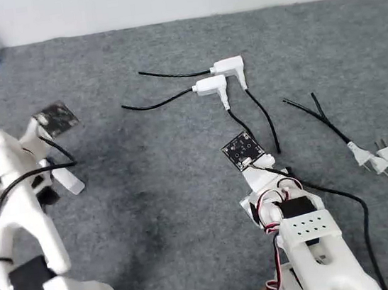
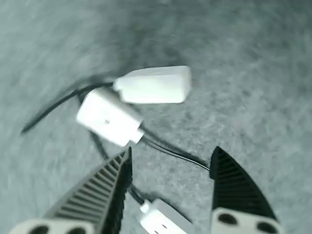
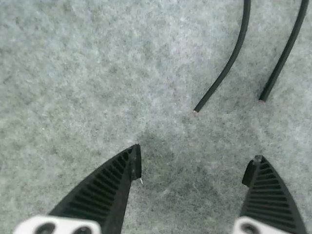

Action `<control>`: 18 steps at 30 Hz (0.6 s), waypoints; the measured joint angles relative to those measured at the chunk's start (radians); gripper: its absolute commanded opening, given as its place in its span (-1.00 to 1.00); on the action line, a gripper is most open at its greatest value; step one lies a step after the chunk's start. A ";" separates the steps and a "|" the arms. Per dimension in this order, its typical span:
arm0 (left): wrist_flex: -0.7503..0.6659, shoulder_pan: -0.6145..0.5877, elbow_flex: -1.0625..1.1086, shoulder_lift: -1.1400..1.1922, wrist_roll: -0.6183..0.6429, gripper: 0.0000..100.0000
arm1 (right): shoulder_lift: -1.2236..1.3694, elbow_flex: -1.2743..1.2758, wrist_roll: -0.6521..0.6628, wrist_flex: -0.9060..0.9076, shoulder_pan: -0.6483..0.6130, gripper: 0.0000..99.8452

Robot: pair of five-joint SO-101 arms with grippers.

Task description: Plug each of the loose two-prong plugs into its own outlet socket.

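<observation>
You've got a far white plastic socket block (image 1: 228, 64) and a near white plastic socket block (image 1: 209, 85) lying just beside each other at centre far on the grey carpeted tabletop (image 1: 152, 208). Black cords trail from them to the left and toward the near side. The first loose white two-prong plug (image 1: 360, 154) and the second loose white two-prong plug (image 1: 385, 157) lie side by side at the right, well apart from the sockets, neither plugged in. Your left pincer (image 2: 172, 151) is open, jaws spread, gripping nothing. Two other white pieces lie just beyond its tips, and a third white piece at the frame edge is too cut off to identify. Your right pincer (image 3: 197, 152) is open too, holding nothing, over carpet with two black cord ends (image 3: 196, 110) just beyond its tips.
</observation>
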 measured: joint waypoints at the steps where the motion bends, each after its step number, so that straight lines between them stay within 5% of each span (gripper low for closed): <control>1: 0.000 0.008 0.000 0.023 -0.044 -0.51 | 0.000 0.000 0.000 0.000 0.000 -0.35; 7: -0.018 0.064 0.000 0.118 -0.204 -0.51 | 0.000 0.000 0.000 -0.020 0.000 -0.35; 18: -0.204 0.118 -0.015 0.245 -0.270 -0.51 | 0.000 0.014 0.040 -0.031 -0.032 -0.35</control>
